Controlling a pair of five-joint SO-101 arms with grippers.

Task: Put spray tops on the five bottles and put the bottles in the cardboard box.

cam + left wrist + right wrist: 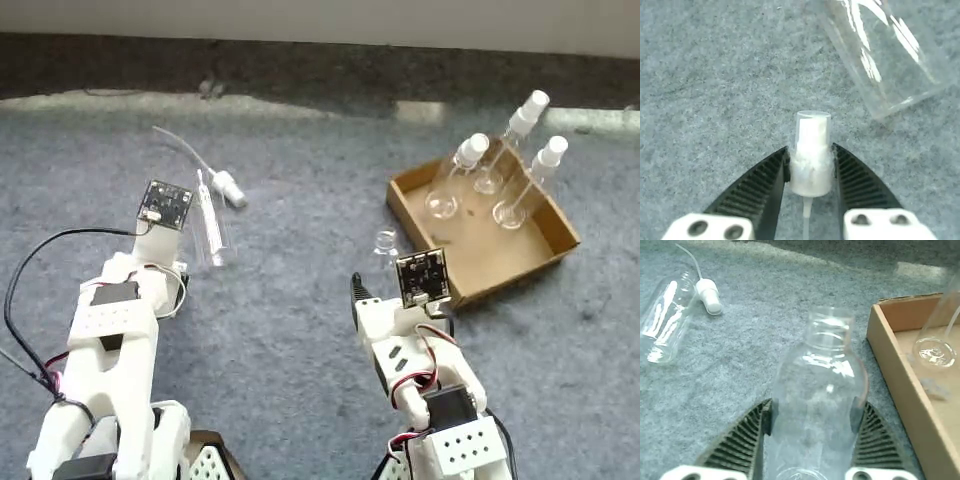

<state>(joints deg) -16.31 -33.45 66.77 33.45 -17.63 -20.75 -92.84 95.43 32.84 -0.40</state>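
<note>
My left gripper (810, 149) is opening around a white spray top (812, 160), whose nozzle points away from the wrist over the grey carpet. A clear bottle (885, 50) lies just beyond it, and that lying bottle (210, 225) sits ahead of the left arm. My right gripper (815, 407) is shut on an open-necked clear bottle (820, 385), held upright beside the cardboard box (890, 365). That held bottle (385, 243) stands near the left wall of the box (418, 238). Three bottles with spray tops (505, 140) stand in the box.
A loose spray top (228, 187) with a curved tube lies on the carpet past the lying bottle, also seen as a spray top (708, 295) beside that bottle (662, 322). A dark strip runs along the far edge of the carpet.
</note>
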